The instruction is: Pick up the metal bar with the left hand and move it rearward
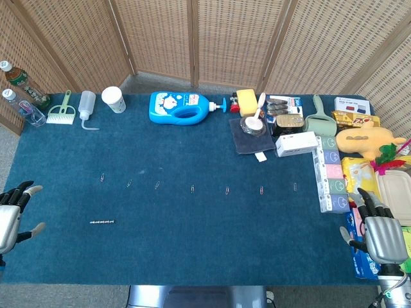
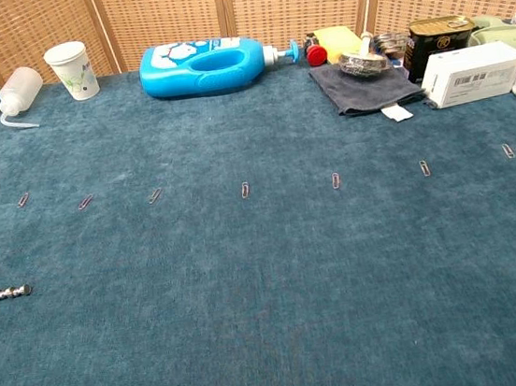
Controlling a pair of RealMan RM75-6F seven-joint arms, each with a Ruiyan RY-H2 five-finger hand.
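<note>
The metal bar [image 1: 102, 222] was left lying flat near the counter's [image 1: 192, 244] front-left corner, untouched, while the left hand [image 1: 13, 215] was held empty with fingers spread at the left edge, seemingly readied for reaching.

A folding screen [image 1: 192, 38] of woven wicker panels in brown wooden frames stands behind the surface [image 1: 192, 250], which is covered in dark blue carpet-like cloth. A strip of grey floor [image 1: 164, 82] shows between them. The light is even and bright.
</note>
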